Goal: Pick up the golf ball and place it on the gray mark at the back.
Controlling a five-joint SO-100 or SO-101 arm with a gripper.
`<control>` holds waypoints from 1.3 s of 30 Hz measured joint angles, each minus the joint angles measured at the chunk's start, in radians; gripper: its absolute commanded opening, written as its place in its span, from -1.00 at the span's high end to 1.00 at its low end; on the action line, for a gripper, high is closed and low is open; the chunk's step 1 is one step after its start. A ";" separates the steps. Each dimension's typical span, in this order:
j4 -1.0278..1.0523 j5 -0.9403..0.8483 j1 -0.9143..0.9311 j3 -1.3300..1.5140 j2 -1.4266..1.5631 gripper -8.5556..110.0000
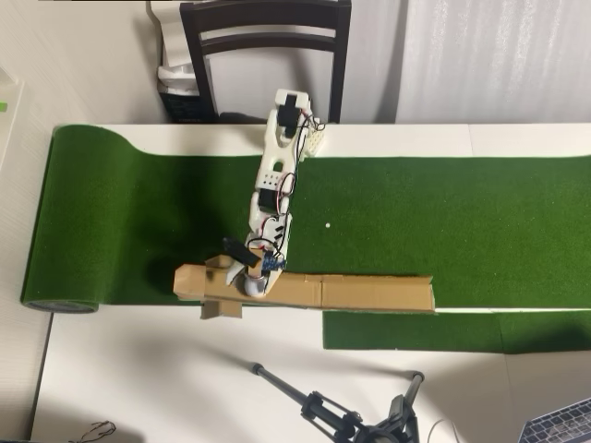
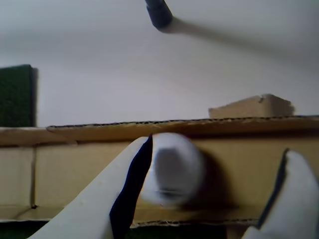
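Observation:
The white golf ball (image 1: 249,283) lies against the cardboard strip (image 1: 369,293) at the front edge of the green mat (image 1: 462,221). My gripper (image 1: 242,275) is lowered over it. In the wrist view the ball (image 2: 172,169) sits between my white fingers. It touches the left finger (image 2: 99,199), and the right finger (image 2: 294,199) stands apart from it with a gap. The gripper (image 2: 218,149) is open around the ball, with the cardboard wall (image 2: 75,164) just behind. A small pale mark (image 1: 327,224) shows on the mat to the right of the arm.
A dark chair (image 1: 268,37) stands behind the arm's base. A black tripod (image 1: 314,406) lies on the white table in front; its leg tip (image 2: 158,12) shows in the wrist view. The mat's left end (image 1: 60,305) is rolled up. A laptop corner (image 1: 563,426) shows at bottom right.

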 measured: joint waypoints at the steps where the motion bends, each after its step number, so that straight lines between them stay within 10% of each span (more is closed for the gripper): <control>1: 0.000 0.000 0.000 0.000 0.000 0.13; 18: 0.003 0.000 0.000 0.000 0.000 0.14; 39: 0.479 0.000 -0.012 -0.086 0.170 0.14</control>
